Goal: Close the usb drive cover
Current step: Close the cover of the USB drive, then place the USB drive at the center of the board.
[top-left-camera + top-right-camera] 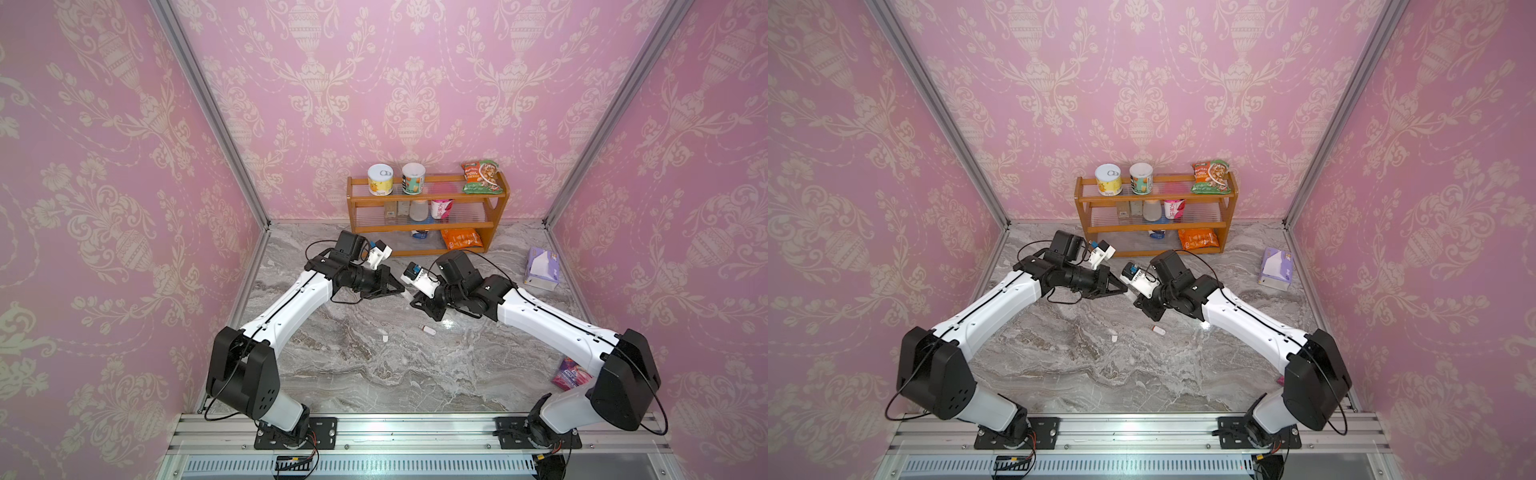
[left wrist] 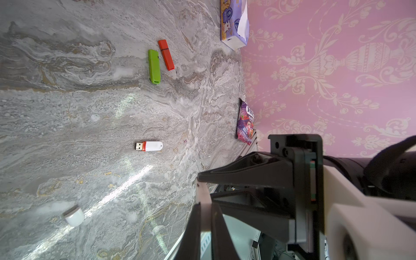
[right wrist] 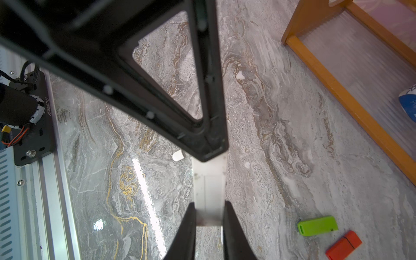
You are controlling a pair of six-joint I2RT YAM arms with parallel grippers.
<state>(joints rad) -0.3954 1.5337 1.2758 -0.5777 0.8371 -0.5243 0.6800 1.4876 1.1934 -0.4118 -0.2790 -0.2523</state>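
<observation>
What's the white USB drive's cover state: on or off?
Off: the white USB drive shows its bare metal plug; the white cap lies apart from it.

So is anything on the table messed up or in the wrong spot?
Yes. The white USB drive lies on the marble table with its metal plug bare, and its little white cap sits apart from it. The green drive and red drive nearby both look closed.
</observation>
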